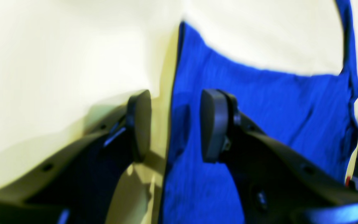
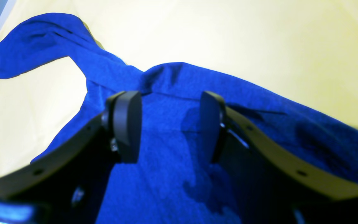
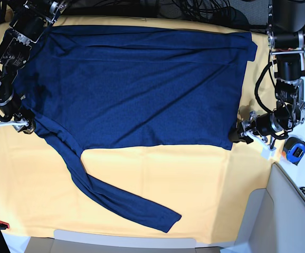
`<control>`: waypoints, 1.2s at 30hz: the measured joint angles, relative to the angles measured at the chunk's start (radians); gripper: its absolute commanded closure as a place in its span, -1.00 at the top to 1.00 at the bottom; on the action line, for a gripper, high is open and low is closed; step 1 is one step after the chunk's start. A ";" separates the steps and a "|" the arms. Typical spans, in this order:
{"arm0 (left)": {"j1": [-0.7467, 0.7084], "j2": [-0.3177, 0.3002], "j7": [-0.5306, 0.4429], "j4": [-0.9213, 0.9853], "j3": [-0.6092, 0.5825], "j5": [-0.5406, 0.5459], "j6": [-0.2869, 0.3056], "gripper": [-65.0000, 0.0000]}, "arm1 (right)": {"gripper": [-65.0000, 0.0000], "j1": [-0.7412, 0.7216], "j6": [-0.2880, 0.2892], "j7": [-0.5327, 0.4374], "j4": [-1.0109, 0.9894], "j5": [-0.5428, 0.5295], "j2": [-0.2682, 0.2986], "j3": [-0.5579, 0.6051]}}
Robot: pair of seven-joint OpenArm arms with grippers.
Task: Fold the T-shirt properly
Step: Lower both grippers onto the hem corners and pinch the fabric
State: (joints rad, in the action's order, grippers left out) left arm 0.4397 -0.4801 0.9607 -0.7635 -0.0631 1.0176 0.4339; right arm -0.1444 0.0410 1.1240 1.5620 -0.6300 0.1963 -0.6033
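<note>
1. Yellow cloth [image 3: 142, 179] covers the whole surface, and black cables hang in the dark background behind it.
2. On this cloth lies the T-shirt [image 3: 136, 89], dark navy, spread wide and mostly flat. One long sleeve [image 3: 115, 203] runs loose toward the near edge of the surface.
3. The left end effector [image 1: 175, 126] sits at the side edge of the shirt. Its jaws stand apart with a clear gap, one pad over the yellow cloth and one over the blue fabric, and nothing is held between them.
4. The right end effector [image 2: 171, 126] is at the opposite end, over the shoulder area. Its jaws are also apart and I see no fabric pinched between them.
5. I judge the fabric to be a soft, light knit. It will sag and fold on itself when lifted, and it may drag on the cloth under it.
6. A good place to take hold seems to be an edge or seam, for example the sleeve cuff [image 3: 165, 221] or a hem corner, pinched low so that only one layer comes up.
</note>
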 measured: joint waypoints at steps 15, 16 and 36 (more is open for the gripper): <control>0.035 0.037 -0.050 0.019 -0.037 -0.011 -0.006 -0.20 | -0.13 0.019 0.000 0.002 0.001 0.000 0.002 -0.002; 0.035 0.043 -0.050 0.019 -0.037 -0.008 -0.006 -0.20 | -0.13 0.019 0.000 0.002 0.001 0.000 0.002 -0.002; 0.057 0.078 -0.048 0.024 -0.037 -0.028 -0.015 -0.94 | -0.13 0.019 0.000 0.002 0.000 0.000 0.002 -0.002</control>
State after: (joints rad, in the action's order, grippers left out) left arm 0.4965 -0.4019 0.9127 -0.7391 -0.1001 0.9894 0.4191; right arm -0.1253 0.0406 1.1255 1.5620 -0.6296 0.1986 -0.6056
